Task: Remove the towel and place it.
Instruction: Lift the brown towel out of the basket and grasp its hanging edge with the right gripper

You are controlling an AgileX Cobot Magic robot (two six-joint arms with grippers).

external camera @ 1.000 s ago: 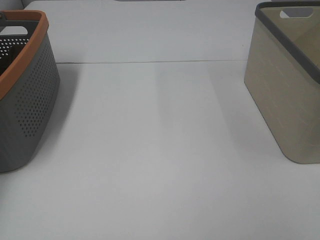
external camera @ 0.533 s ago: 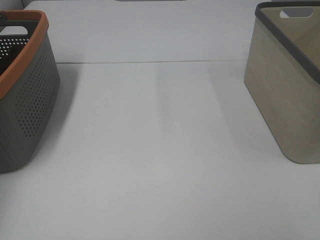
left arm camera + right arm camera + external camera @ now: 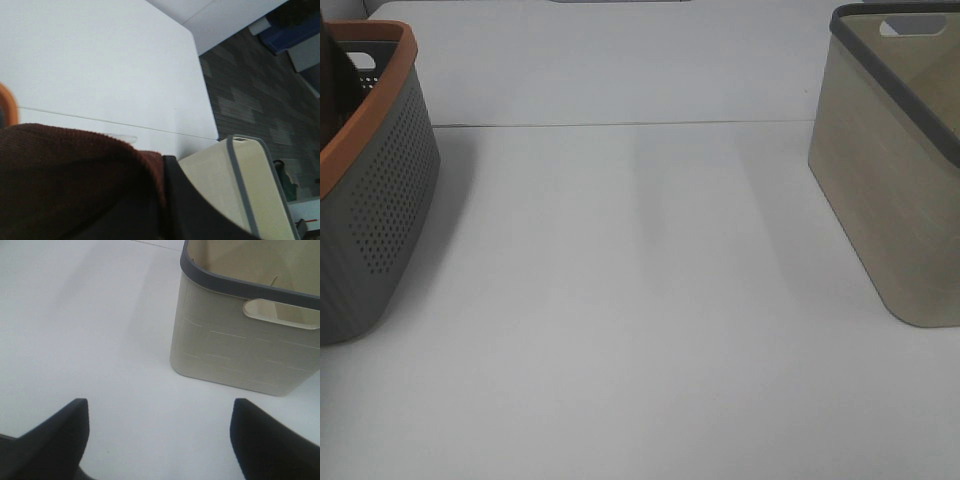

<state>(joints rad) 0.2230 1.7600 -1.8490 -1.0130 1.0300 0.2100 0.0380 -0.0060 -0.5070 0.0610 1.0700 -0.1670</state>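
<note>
The dark reddish-brown towel (image 3: 70, 185) fills the near part of the left wrist view, bunched against the black finger (image 3: 200, 215) of my left gripper (image 3: 167, 192), which is shut on it. In the high view a dark part of the towel (image 3: 336, 85) rises inside the grey basket with the orange rim (image 3: 380, 200) at the far left. The left gripper itself is hidden there. My right gripper (image 3: 160, 440) is open and empty, above the white table beside the beige basket (image 3: 235, 355).
The beige basket with a dark grey rim (image 3: 890, 180) stands at the right of the white table (image 3: 640, 300) and looks empty inside. It also shows in the left wrist view (image 3: 235, 190). A seam crosses the table at the back.
A dark mass of towel has risen into view inside the grey basket at the far left of the high view. The baskets have not moved.
</note>
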